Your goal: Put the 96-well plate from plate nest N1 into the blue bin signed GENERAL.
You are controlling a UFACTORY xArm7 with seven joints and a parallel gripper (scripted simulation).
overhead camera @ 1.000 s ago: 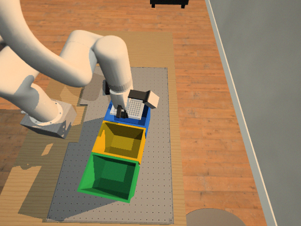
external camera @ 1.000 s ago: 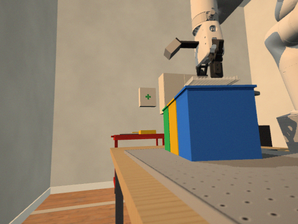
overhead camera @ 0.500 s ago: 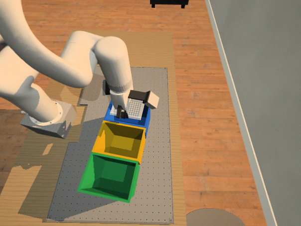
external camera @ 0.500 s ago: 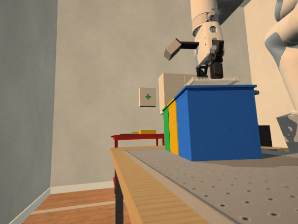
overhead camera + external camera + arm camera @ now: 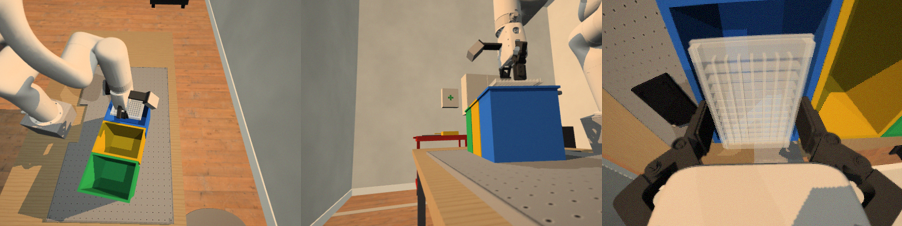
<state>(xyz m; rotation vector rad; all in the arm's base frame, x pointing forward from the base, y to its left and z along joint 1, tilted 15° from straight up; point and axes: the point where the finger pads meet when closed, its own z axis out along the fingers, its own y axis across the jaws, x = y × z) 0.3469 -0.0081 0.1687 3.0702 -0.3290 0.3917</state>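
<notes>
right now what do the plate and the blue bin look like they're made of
Plate: likely clear plastic, since the blue bin shows faintly through its grid of wells. Bin: probably matte plastic, with flat even colour and no shine.
</notes>
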